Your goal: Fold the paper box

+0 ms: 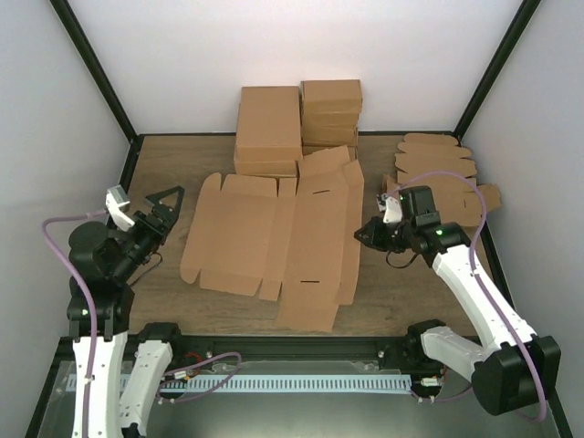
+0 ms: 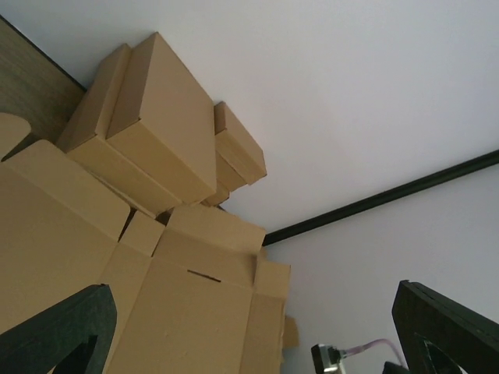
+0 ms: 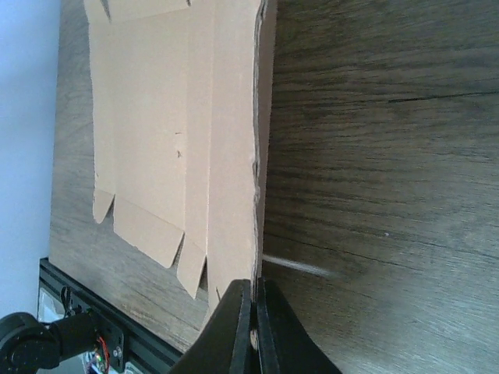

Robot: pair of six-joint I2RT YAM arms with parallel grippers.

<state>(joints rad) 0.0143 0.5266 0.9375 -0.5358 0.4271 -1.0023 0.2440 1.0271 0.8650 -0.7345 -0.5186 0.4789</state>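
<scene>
There's the right hand (image 1: 365, 234), pressed together on the right edge of the box blank (image 1: 274, 237), which lies mid-surface (image 1: 164, 278) with its right side lifted. The left hand (image 1: 172, 210) hangs spread just off its left flap. It looks like light, stiff card that should hinge at the creases, so take flaps by their outer edges.

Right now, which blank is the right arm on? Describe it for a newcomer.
On the wooden table, in front of the folded boxes stacked at the back, one creased blank lies open, its two big panels side by side. The arm is on the right-hand panel: narrower, reaching nearest the front edge, its right edge pinched by the right gripper.
</scene>
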